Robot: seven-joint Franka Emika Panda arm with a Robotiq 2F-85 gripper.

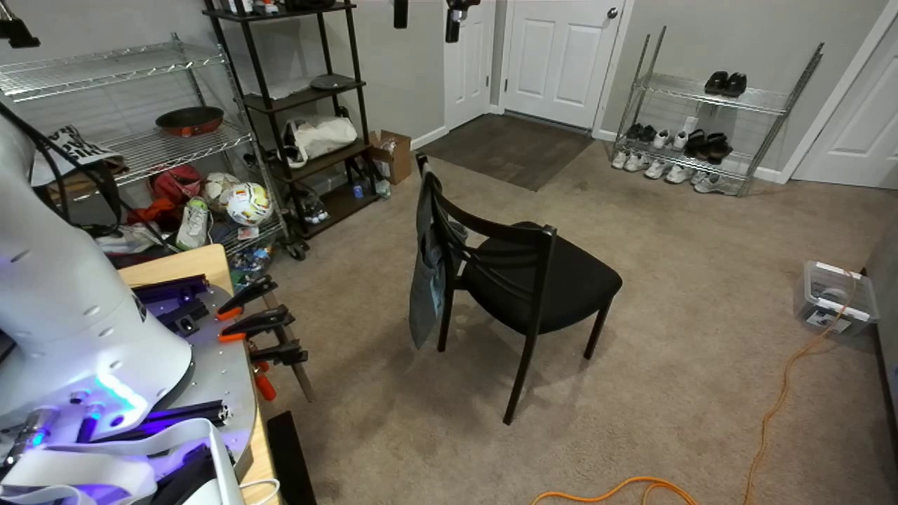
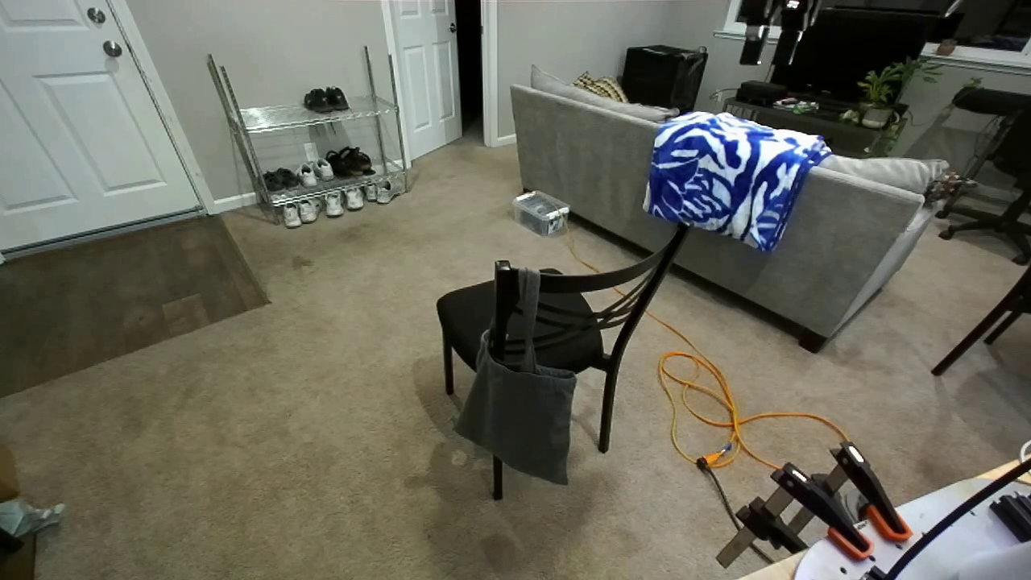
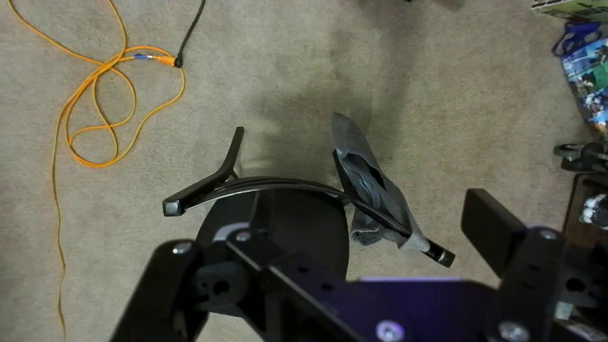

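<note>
My gripper [image 1: 426, 22] hangs high above the floor at the top edge of an exterior view, its two dark fingers spread apart. It also shows at the top right of an exterior view, as the gripper [image 2: 771, 55]. A black chair [image 1: 544, 280] stands on the carpet below. Over one corner of its backrest hangs a grey cloth bag [image 2: 515, 419] by its strap. In the wrist view I look down on the bag [image 3: 396, 206] and the chair seat [image 3: 304, 223]. They appear between the widely parted fingers [image 3: 491, 232], with nothing held.
An orange cord [image 3: 95, 73] lies looped on the carpet. Clamps [image 1: 256, 322] stick out from the table edge beside the arm's base. Shelves [image 1: 312, 102] line the wall, and a shoe rack [image 1: 715, 98] stands farther off. A grey sofa [image 2: 596, 153] has a blue-and-white blanket [image 2: 725, 173] over it.
</note>
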